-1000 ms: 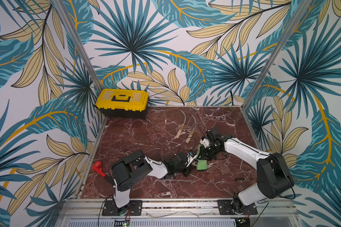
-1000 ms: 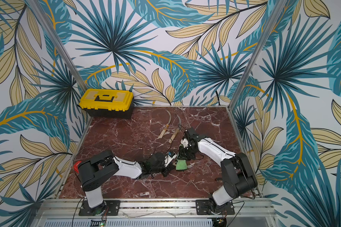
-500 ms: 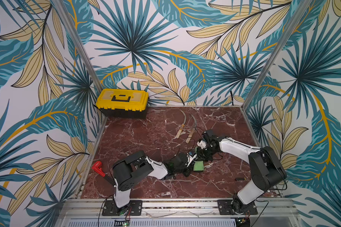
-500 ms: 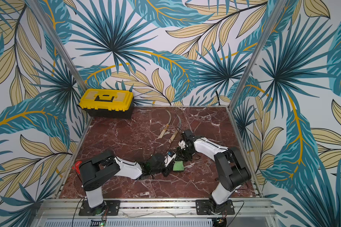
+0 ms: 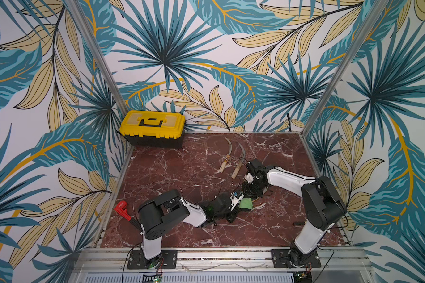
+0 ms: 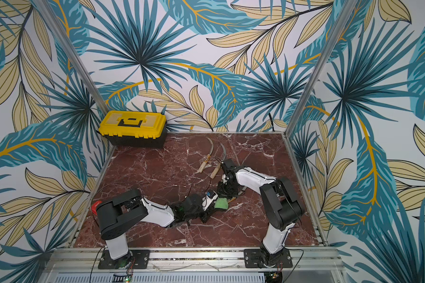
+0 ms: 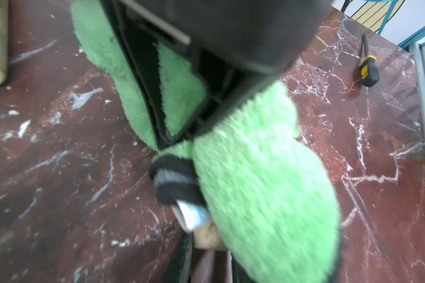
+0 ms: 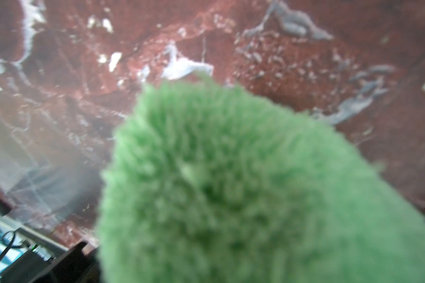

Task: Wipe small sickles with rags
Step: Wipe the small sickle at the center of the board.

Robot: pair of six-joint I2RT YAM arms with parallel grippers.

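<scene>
Two sickles [image 5: 225, 159] lie near the table's [image 5: 172, 171] back edge. They are likely stiff, thin-bladed and sharp, so the wooden handles are the safe hold. Further right and nearer the front, the left claw [image 7: 173, 141] pinches a third sickle's wooden handle by the green rag [image 5: 245, 203], which looks soft, light and floppy. The sickle [image 7: 207, 236] peeks from under it. The right claw [image 5: 251, 193], just beside, is pressed together; it holds the rag. The marble looks hard and slick, and leaf-papered walls stand close.
</scene>
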